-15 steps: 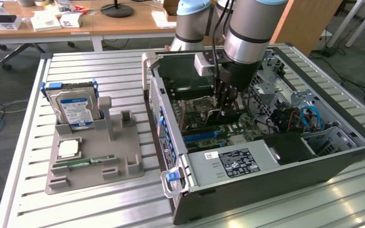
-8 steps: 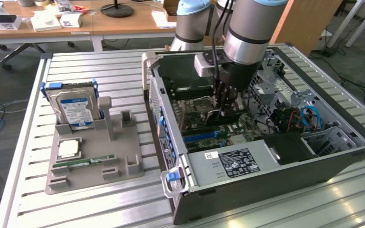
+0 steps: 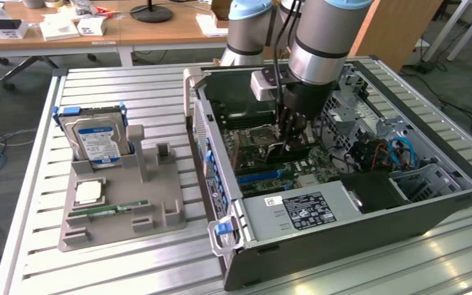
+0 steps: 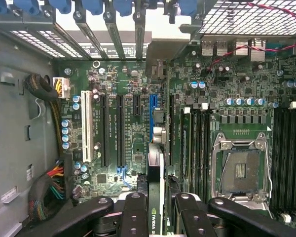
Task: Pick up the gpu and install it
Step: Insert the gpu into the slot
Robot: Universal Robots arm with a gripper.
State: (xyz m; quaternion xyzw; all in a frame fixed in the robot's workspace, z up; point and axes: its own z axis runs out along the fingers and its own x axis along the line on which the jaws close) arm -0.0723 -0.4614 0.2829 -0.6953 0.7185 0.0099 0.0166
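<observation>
The slatted worktop (image 3: 121,264) carries an open computer case (image 3: 359,227), and the arm (image 3: 326,37) reaches down into it over the motherboard (image 4: 133,74). The hand (image 4: 160,217) is clamped at a narrow width on the gpu (image 4: 157,163), which is held edge-on and upright above the expansion slots, close to the blue slot (image 4: 152,103). Judging by this, the pick is done and installing is the step in hand. That step calls for the card's edge to sit square along its slot and the bracket to meet the rear opening. The card hides its own lower edge, so it may or may not be touching the slot yet, and the bracket end is hard to make out.
</observation>
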